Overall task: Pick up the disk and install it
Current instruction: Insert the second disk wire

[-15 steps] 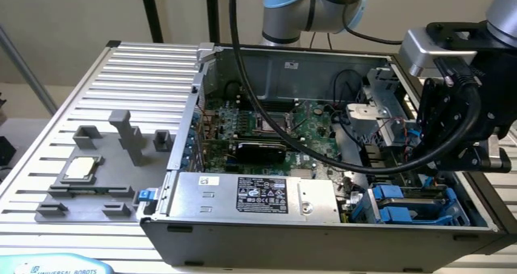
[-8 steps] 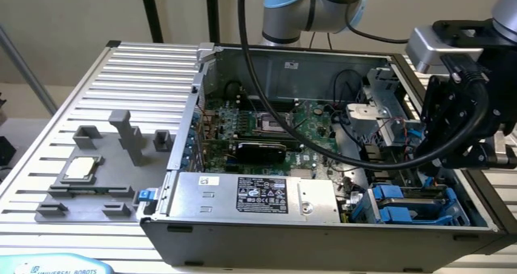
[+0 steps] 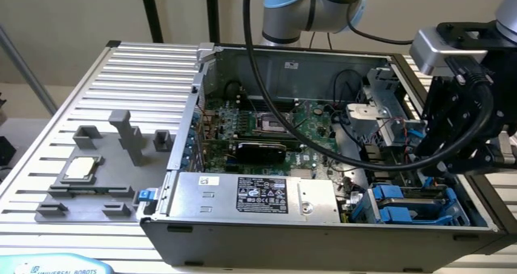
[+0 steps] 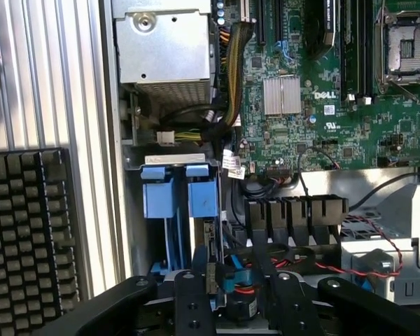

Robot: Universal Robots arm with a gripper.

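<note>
Open computer case [image 3: 323, 225] on ribbed bench [image 3: 121, 104]; motherboard [image 4: 322, 91] exposed. Disk [image 4: 178, 192], blue-framed, seated in the drive bay at the case corner on the exterior view's right, beside the grey power-supply box [image 3: 258, 195]. Tool [image 4: 231, 294] above that bay; gripper part open.

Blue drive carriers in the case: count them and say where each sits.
2. Both blue carriers stand side by side in the drive bay at the case's corner, one beside the other, near the grey power supply. More may be hidden.
</note>
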